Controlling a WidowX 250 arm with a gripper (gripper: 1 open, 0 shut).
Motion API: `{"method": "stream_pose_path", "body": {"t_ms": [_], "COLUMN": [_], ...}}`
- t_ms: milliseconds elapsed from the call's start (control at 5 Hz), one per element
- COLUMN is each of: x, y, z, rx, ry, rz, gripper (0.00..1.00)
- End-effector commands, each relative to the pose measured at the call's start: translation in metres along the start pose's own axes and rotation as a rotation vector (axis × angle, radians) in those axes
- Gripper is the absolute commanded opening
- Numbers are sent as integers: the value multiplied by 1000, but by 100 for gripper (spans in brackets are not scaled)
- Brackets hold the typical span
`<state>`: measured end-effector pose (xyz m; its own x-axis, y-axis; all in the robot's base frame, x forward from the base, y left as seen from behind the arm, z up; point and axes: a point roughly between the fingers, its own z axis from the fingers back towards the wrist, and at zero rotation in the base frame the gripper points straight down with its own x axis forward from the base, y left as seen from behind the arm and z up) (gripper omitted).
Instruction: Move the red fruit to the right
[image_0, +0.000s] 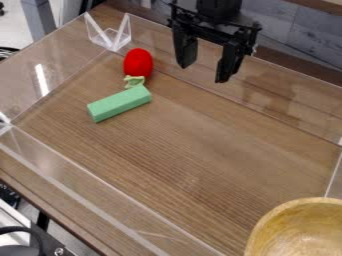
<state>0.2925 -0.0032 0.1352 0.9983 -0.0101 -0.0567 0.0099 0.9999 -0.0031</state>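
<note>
The red fruit (136, 64) is a small bright red strawberry standing on the wooden tabletop (201, 140) toward the back left. A flat green block (119, 103) lies just in front of it, angled, its far end close to the fruit. My gripper (201, 68) hangs to the right of the fruit, pointing down, its two black fingers (181, 50) spread apart with nothing between them. It is apart from the fruit and raised above the table.
Clear plastic walls (40, 70) fence the table on all sides. A folded clear piece (107, 32) stands behind the fruit. The rim of a wooden bowl (301, 232) shows at the bottom right corner.
</note>
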Motion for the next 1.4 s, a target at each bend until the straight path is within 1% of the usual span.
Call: {"method": "stream_pose_path", "body": {"t_ms": [0,200,400,600,1000,1200], "x": [8,13,18,27,39,38], "y": [27,50,73,80,80,89], "z": [0,3,3,5,6,-7], "rx": [4,16,29,36,44,47], "ry": [-6,-24,-35,-47,-47,-42], "rz": [8,72,121,169,254,230], "gripper": [100,100,100,100,100,100]}}
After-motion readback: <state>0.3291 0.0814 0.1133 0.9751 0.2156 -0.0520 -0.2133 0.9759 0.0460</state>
